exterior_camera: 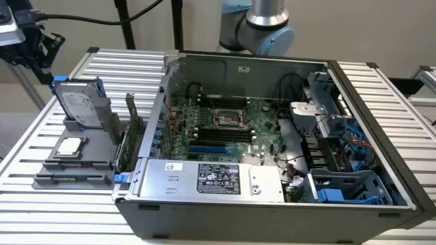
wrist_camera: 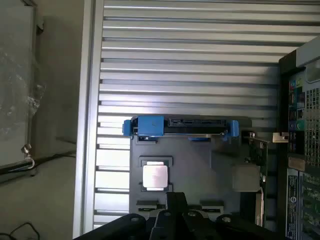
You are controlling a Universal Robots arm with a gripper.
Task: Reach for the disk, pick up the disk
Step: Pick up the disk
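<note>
At the exterior view's left, the disk (exterior_camera: pixel 76 104) is seen upright in a grey holder (exterior_camera: pixel 101 140) on the slatted surface (exterior_camera: pixel 41 214) — the jaws are held above it, shut.

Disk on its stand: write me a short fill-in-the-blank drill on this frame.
The disk stands ___ in the grey stand.
Its carrier rails are ___ in colour.
The chip lies ___ on that stand.
The tool is nearest to the ___.
Missing words: upright; blue; flat; disk.
</note>
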